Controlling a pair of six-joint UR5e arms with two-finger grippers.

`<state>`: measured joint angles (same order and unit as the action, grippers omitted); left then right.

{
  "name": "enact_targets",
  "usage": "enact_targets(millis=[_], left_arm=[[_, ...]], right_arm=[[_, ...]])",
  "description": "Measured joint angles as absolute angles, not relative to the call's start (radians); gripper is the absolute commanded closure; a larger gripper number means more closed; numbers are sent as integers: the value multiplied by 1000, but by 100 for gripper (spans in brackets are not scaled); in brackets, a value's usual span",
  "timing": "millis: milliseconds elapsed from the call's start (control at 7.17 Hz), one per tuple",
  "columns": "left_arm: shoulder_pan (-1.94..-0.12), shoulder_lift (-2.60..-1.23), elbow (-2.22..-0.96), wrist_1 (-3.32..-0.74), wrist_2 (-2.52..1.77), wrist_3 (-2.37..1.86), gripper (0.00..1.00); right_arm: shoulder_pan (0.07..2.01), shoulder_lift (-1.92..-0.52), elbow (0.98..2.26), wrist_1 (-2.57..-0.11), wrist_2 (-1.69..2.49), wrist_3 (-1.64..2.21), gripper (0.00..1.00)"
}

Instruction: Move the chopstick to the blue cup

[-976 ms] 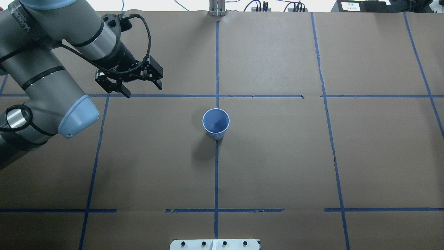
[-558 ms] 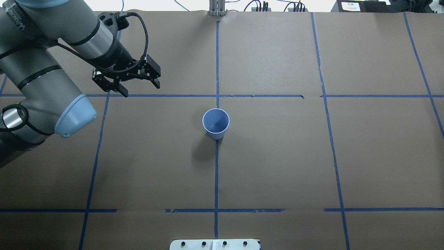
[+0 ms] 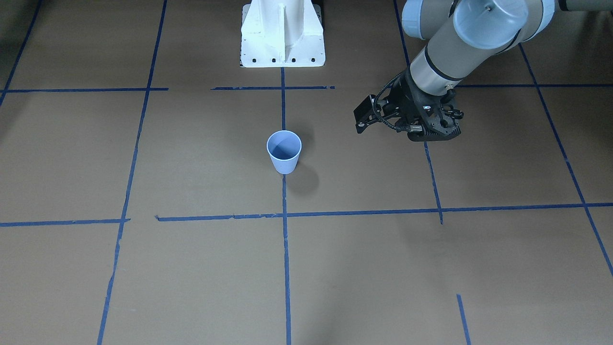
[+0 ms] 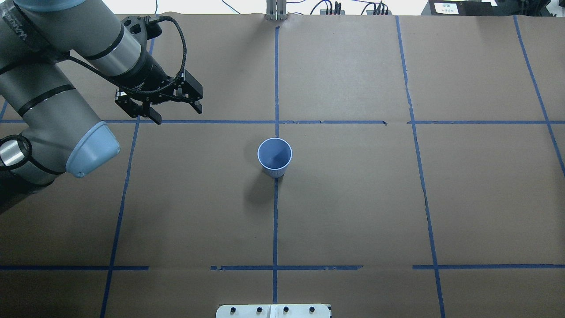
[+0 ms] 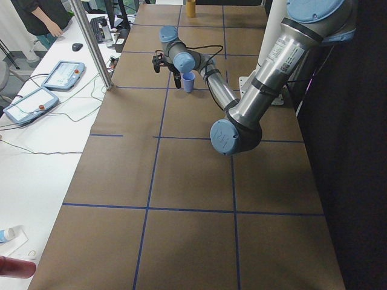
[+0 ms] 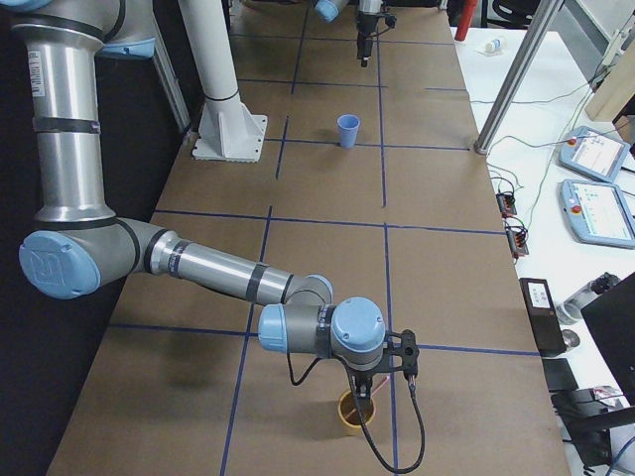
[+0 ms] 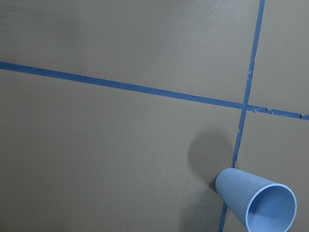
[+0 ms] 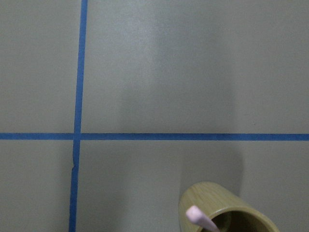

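Presently left gripper [image 4: 177, 113] spread, empty, hovering well apart from blue cup [image 4: 276, 171]; right gripper [image 6: 360, 390] hangs over tan cup [image 8: 212, 200], jaws open. Inside it the chopstick [image 8: 199, 217], pink tip at rim. Likely light, stiff, slick; pinch the exposed upper end. Tan cup wall may crowd the grasp.

You get only the pale pink tip of the chopstick [image 8: 198, 216] in the right wrist view; the rest runs out of the picture at the bottom edge, which also cuts off the tan cup [image 8: 217, 198]. The right pincer [image 6: 362, 389] shows only in the exterior right view, with its jaws open. In the exterior left view the blue cup [image 5: 188, 82] is too small to see into.
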<state>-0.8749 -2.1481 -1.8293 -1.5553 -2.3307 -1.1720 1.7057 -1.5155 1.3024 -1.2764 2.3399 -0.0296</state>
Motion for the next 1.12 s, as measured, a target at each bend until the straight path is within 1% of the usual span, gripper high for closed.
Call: enact_targets(millis=[139, 418, 558, 697, 976, 1115], left_arm=[[-873, -2148, -1828, -1556, -2330, -1172, 0], [-872, -2148, -1821, -1557, -2330, -1171, 0], [-871, -2146, -1819, -1557, -2329, -1170, 0], [-870, -2144, -1816, -1557, -2328, -1170, 0], [-869, -2141, -1812, -1558, -2326, -1170, 0], [-869, -2141, -1812, -1558, -2324, -1170, 0]], right_arm=[[1706, -1505, 1284, -1245, 2323, -13, 1], [1706, -1505, 1183, -1027, 2310, 92, 1], [1706, -1506, 1151, -960, 2309, 121, 2], [1706, -1508, 1140, -932, 2309, 133, 16], [1705, -1509, 1139, -919, 2309, 144, 84], [1706, -1509, 1140, -918, 2308, 147, 99]])
